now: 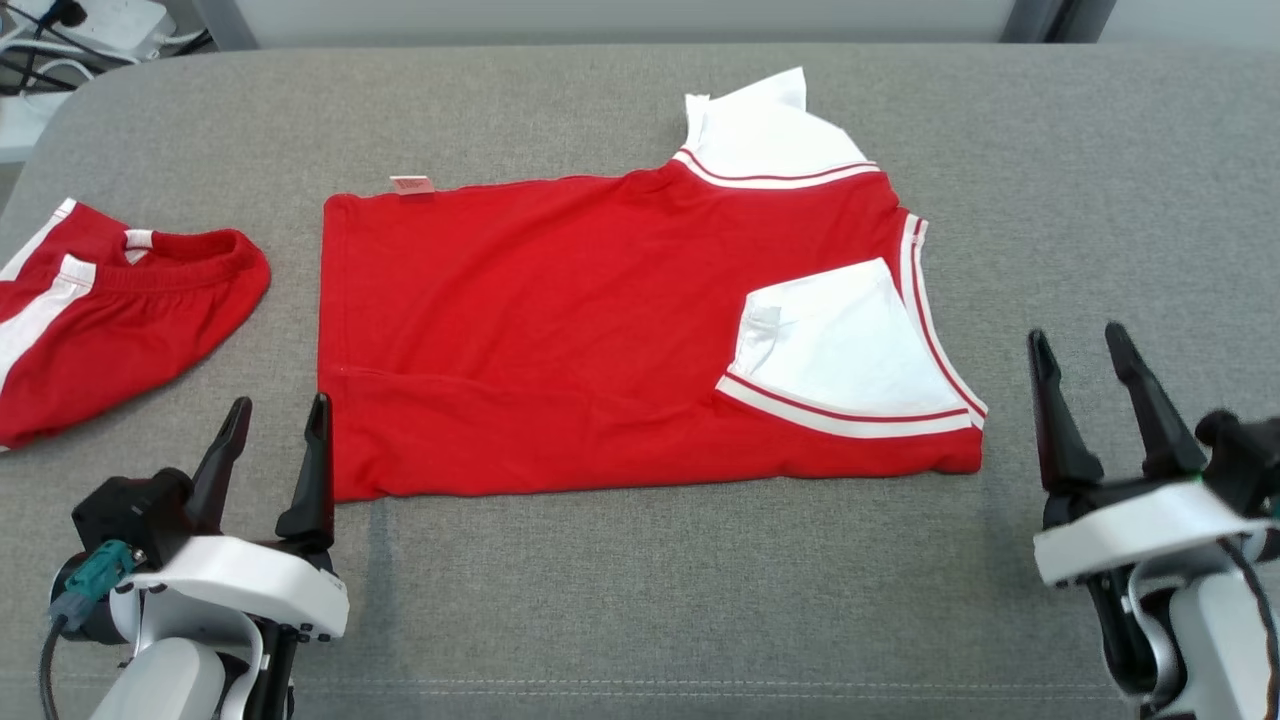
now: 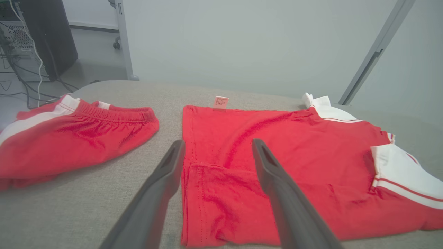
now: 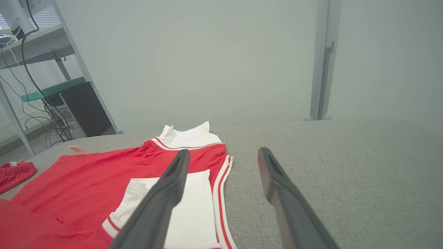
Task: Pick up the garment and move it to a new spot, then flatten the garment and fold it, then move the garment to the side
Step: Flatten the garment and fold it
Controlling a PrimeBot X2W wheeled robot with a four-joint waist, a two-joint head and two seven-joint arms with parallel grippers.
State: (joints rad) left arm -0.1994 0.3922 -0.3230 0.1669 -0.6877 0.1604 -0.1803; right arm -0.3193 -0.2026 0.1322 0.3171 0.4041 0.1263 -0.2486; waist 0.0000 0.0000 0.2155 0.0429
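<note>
On grey cushion (image 1: 640, 600): garment (image 1: 560, 330) half-folded, red shorts (image 1: 110, 330) to left; left pincer (image 1: 281, 400), right pincer (image 1: 1076, 332) agape, empty.

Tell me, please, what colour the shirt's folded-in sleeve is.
Sleeve: white, red-striped cuff; clearest in head view.

The T-shirt (image 1: 560, 330) is lying flat in the middle of the padded surface (image 1: 640, 600), with its hem pointing to the left and its neck end to the right. One sleeve (image 1: 770, 130) is sticking out behind it at the far right. The other sleeve (image 1: 840, 350) is lying folded on top of the body, near the right edge. A small label (image 1: 412, 185) is peeking out at the far left corner. The shorts (image 1: 110, 330) are lying to the left of the T-shirt, apart from it. The left gripper (image 1: 281, 402) is standing just beside the T-shirt's near left corner, and the right gripper (image 1: 1077, 333) is standing to the right of the T-shirt, apart from it.
</note>
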